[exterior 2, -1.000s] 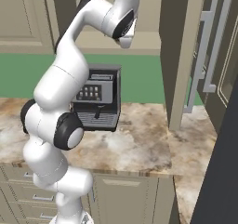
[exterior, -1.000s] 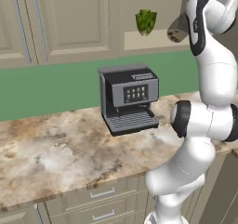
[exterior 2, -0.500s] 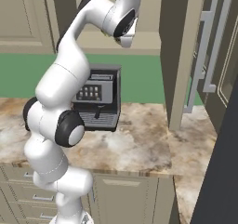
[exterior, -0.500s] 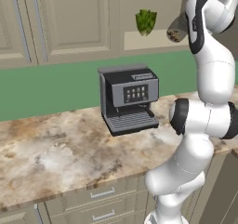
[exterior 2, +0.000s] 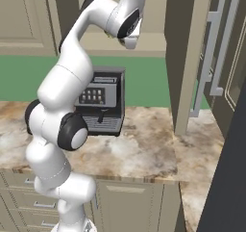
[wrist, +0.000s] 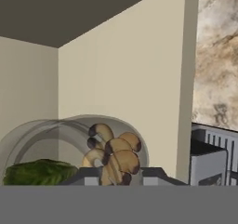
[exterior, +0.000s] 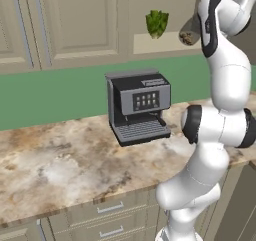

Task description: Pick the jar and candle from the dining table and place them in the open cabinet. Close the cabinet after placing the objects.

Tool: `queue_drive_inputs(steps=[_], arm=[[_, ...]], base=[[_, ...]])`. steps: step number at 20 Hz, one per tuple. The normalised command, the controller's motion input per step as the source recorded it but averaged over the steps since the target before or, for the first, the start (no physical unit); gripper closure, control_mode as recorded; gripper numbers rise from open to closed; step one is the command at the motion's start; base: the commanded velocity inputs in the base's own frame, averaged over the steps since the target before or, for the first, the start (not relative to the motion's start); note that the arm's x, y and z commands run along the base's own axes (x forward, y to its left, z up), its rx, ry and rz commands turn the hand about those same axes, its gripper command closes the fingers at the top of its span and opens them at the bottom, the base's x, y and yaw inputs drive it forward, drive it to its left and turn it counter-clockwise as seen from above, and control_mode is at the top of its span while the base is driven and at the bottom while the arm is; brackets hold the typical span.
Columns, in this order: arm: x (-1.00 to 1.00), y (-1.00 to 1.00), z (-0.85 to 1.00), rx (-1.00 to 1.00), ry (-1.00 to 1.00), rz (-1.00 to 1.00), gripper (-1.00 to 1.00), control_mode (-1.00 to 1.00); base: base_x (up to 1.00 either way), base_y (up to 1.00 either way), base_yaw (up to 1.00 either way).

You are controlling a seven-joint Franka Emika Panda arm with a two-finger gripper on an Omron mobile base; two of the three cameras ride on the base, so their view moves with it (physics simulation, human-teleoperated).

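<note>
The marbled counter (exterior: 65,165) spreads across the lower part of both base views, with beige drawer fronts (exterior: 107,220) under its front edge. Above it the open cabinet (wrist: 116,79) shows pale inner walls, and in the right base view its door (exterior 2: 190,58) stands swung out with a long silver bar handle (exterior 2: 209,58). The white arm (exterior: 220,125) rises from the base and reaches up into the cabinet opening. A black and grey coffee machine (exterior: 137,107) sits on the counter against the green wall (exterior: 55,92). A leafy green plant (exterior: 157,23) stands on the cabinet shelf. The jar (wrist: 88,148), lying sideways with brown pieces inside, sits between the 2 fingertips of the gripper (wrist: 120,175), which is narrowed around it, just beside the plant inside the cabinet.
</note>
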Motion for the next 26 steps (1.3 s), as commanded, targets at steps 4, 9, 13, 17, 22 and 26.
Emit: queue_drive_inputs(steps=[4, 9, 13, 17, 22, 26], arm=[[0.00, 0.00, 0.00, 0.00, 0.00, 0.00, -1.00, -1.00], [0.00, 0.00, 0.00, 0.00, 0.00, 0.00, -1.00, -1.00], [0.00, 0.00, 0.00, 0.01, 0.00, 0.00, -1.00, -1.00], [0.06, 0.00, 0.00, 0.06, -0.07, 0.00, -1.00, -1.00], [0.17, 0.00, 0.00, 0.19, -0.24, 0.00, -1.00, -1.00], [0.22, 0.00, 0.00, 0.16, -0.23, 0.00, -1.00, -1.00]], base=[[0.00, 0.00, 0.00], [0.00, 0.00, 0.00], [0.00, 0.00, 0.00], [0.00, 0.00, 0.00], [0.00, 0.00, 0.00], [0.00, 0.00, 0.00]])
